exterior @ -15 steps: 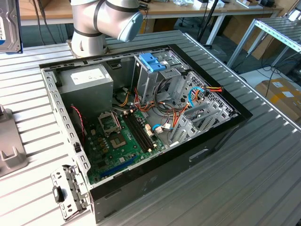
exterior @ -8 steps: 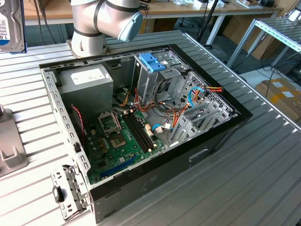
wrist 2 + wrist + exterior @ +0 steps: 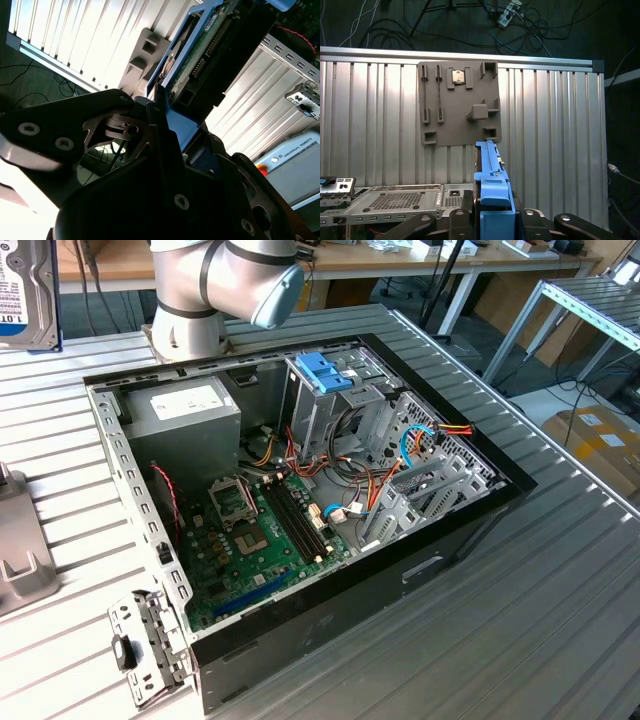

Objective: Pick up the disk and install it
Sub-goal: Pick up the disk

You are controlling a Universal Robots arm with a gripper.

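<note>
grips the disk in the gripper, squeezed on both faces of its blue carrier. sticks long axis straight out past the fingertips, over the slatted table. sits outside the open computer case, with the drive cage toward the exterior view's right.

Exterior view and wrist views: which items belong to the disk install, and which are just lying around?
Job in hand:
- disk, clamped in the gripper
- open computer case
- drive cage inside it, likely the target

Lying about:
- grey slotted plate on the table
- metal bracket by the case corner
- cardboard box
- floor cables
</note>
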